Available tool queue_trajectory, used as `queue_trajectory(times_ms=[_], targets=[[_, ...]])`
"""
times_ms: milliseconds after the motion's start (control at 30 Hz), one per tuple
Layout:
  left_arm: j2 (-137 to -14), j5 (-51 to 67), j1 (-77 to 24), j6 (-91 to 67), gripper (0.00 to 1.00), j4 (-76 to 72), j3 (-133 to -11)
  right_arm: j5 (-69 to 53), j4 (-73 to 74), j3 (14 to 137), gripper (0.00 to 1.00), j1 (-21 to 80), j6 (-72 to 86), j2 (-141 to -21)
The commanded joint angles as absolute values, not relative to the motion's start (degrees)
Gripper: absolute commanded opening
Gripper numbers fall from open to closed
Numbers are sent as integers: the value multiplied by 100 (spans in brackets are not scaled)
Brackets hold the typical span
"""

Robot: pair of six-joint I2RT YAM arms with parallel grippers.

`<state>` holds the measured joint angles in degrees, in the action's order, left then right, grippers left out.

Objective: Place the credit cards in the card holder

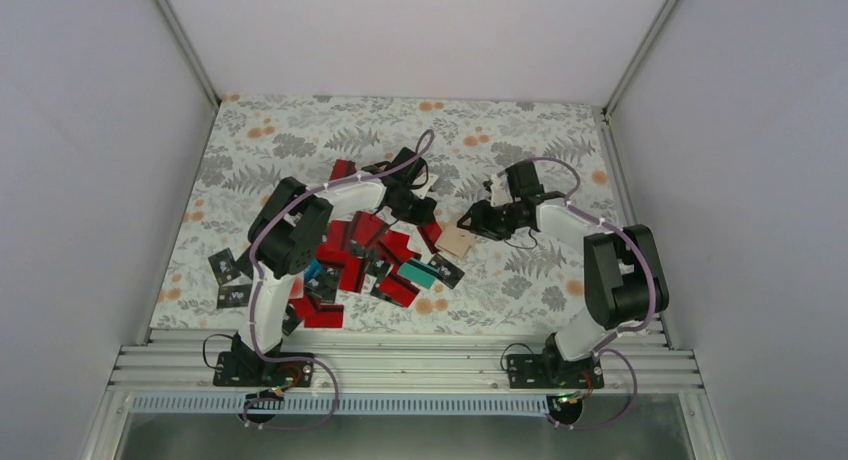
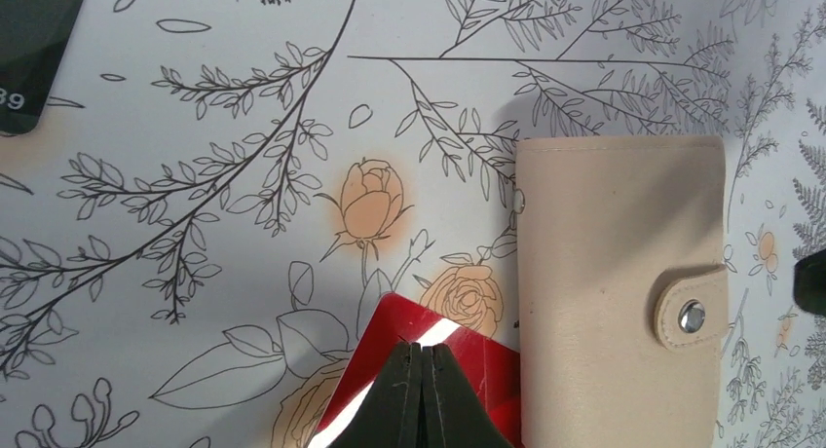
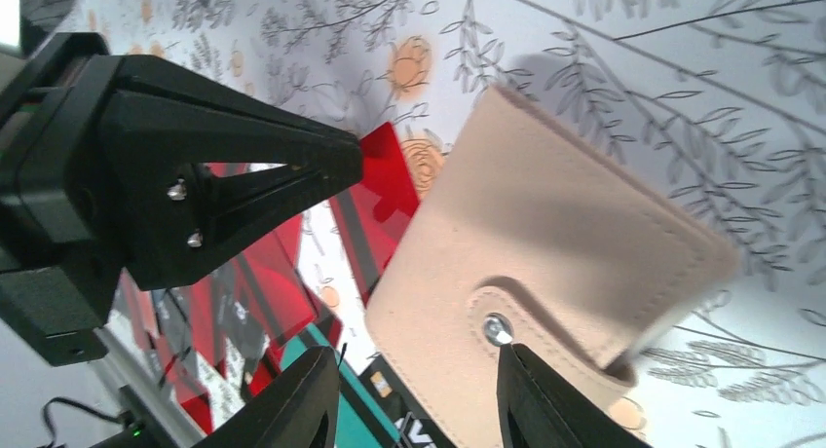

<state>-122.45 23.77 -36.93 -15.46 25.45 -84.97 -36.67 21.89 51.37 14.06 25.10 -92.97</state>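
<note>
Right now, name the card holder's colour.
The holder is plain beige, with a silver snap on its tab; clearest in the left wrist view.

Top external — fixed high behind both arm bases (image 1: 265,365), angled down and forward, taking in the whole floral table (image 1: 300,140) from afar. Left wrist: close, facing straight down; right wrist: close, low, oblique — both share the card holder (image 2: 614,273) and one red card (image 2: 487,370).
</note>
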Motion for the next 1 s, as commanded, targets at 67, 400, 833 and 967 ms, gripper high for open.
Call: queue_trajectory(times_ms=[67,400,833,967], targets=[[-11925,1981,-3719,-1485,3,2447,-8544,-2787,2467,5314,43,1411,2398,-8941],[-9408,397,-3177,-1142,85,2331,-7386,-1606,2170,6425,100,1417,2291,-7626],[-6321,-3176,-2390,-951,100,1518,-5982,440,1111,6593,100,1409,2070,-6282],[-5863,-3403,-2380,-210,100,788,-5512,712,1356,6765,100,1413,1467,-6192]])
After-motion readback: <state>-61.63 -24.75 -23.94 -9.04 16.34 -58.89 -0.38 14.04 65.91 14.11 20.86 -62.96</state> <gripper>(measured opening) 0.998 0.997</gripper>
